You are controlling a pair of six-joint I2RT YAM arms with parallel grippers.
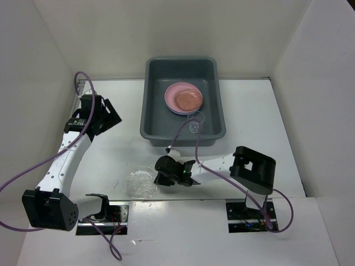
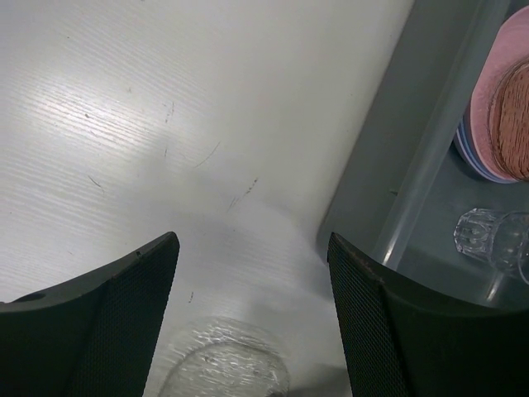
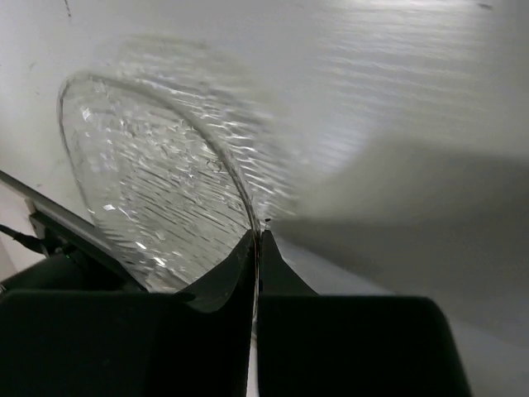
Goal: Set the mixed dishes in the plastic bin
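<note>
- The right gripper (image 3: 258, 248) sits low and centre in the top view, its jaws pinched together on the rim of a clear textured dish (image 1: 141, 183) at the table's (image 1: 111, 155) near edge.
- The left gripper (image 2: 252, 248) hangs at the upper left, jaws wide apart and holding nothing.
- The plastic bin (image 1: 151, 111) stands at upper centre.
- Inside it, a peach dish (image 1: 187, 100) rests on a pink plate (image 1: 171, 95).
- A clear cup (image 1: 195, 123) stands at the bin's lower right.
</note>
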